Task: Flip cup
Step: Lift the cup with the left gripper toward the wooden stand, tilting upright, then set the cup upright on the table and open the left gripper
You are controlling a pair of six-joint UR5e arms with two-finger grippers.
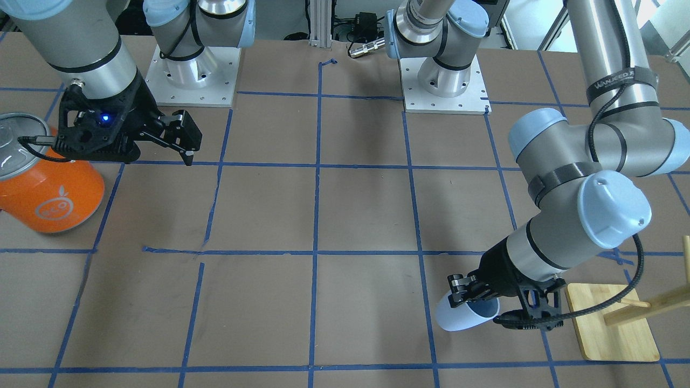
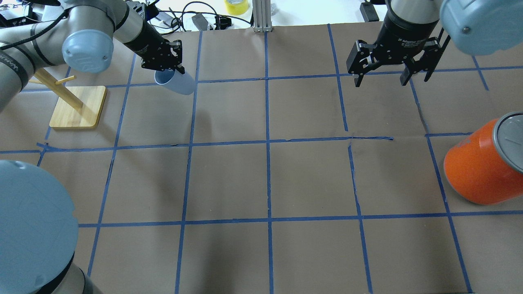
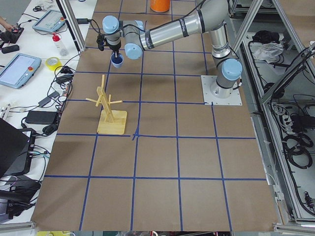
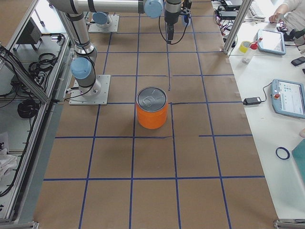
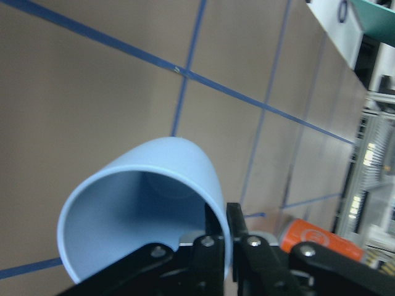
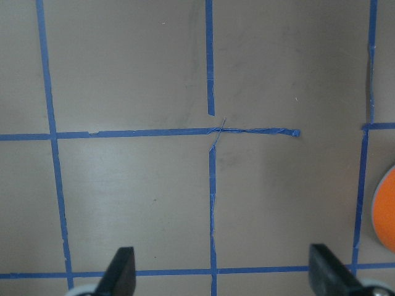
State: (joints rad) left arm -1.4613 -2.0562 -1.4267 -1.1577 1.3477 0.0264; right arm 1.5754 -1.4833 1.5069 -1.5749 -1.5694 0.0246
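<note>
The left tool (image 2: 173,72) pinches the rim of the pale cup (image 2: 180,84), which is tilted (mouth toward the arm) near the wooden stand (image 2: 77,108). The right tool (image 2: 381,81) hangs spread wide over the table (image 2: 265,179), apart from the orange can (image 2: 476,173).

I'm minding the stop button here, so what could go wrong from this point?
The left claw pinches only the rim wall of the tilted cup, so the cup may slip or drop while turning. The wooden rack stands close beside that arm, so a wide swing could knock it over.
</note>
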